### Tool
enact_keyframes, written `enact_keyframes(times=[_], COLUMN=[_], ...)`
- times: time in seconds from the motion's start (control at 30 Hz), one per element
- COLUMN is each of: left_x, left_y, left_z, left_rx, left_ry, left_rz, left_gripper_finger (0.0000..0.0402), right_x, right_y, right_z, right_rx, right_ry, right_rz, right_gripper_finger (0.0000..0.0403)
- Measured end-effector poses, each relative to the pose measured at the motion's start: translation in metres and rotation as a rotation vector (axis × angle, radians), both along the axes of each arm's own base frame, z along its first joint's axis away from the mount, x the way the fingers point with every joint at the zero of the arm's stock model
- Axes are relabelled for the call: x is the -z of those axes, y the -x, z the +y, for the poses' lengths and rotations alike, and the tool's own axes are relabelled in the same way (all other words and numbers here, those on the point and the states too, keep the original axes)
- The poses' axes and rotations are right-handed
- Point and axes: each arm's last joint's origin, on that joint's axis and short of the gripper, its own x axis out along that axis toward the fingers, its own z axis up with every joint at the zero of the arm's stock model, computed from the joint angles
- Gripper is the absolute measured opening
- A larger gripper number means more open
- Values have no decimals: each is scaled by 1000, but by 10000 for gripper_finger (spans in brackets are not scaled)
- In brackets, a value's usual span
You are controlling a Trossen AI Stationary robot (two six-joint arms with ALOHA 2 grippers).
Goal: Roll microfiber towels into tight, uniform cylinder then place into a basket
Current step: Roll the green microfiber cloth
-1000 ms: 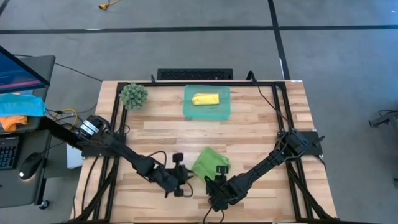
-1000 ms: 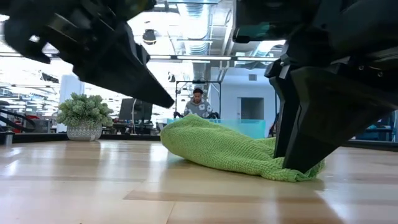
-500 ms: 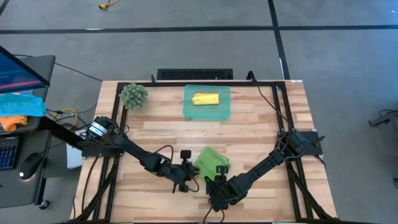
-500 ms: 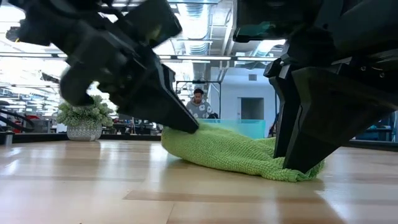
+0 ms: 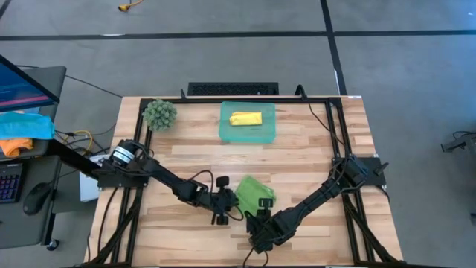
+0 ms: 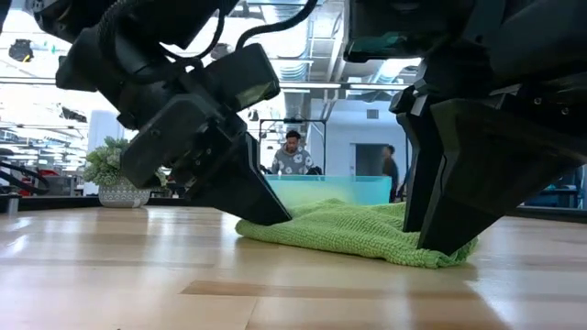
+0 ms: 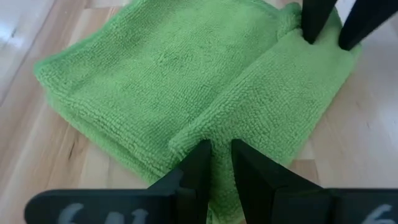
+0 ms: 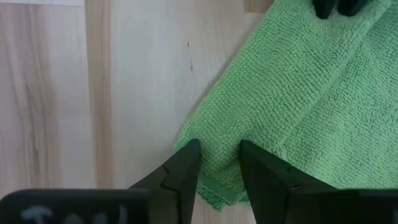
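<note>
Yellow towel (image 5: 245,118) is already rolled and sitting inside the basket (image 5: 226,132) at the far middle of the table; step in hand is the roll of the green towel (image 5: 251,192), which lies folded flat near the front edge, between the two arms; left gripper (image 7: 216,163) sits on one edge of it, jaws nearly together and pressing on the cloth from above, tips down at the table in the low view; right gripper (image 8: 219,163) is at the opposite corner, jaws partly apart and straddling the cloth's edge, and I can't tell if it really has a grip or only brackets it; towel isn't a cylinder yet, just a layered pad with one raised fold along the middle; my read: next move needs both grips firm, then the edge turned over evenly toward the far side, with tension equal at both ends or the roll goes conical; carry to basket after.
</note>
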Motion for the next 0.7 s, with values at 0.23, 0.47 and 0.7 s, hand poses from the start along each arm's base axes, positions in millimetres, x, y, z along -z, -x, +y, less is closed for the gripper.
enact_keyframes(times=[0.23, 0.47, 0.7], left_x=[2, 5, 5], left_y=[2, 9, 15], left_z=[0, -7, -21], left_rx=[-105, -251, -338], left_ry=[94, 241, 364], left_rz=[18, 41, 35], left_gripper_finger=[61, 61, 61], right_x=[-6, -12, -14], right_y=[1, 7, 13], right_z=[0, -5, -6], right_rx=[0, -1, -7], right_ry=[-8, 21, 56], right_rz=[-8, 40, 72], right_gripper_finger=[158, 141, 123])
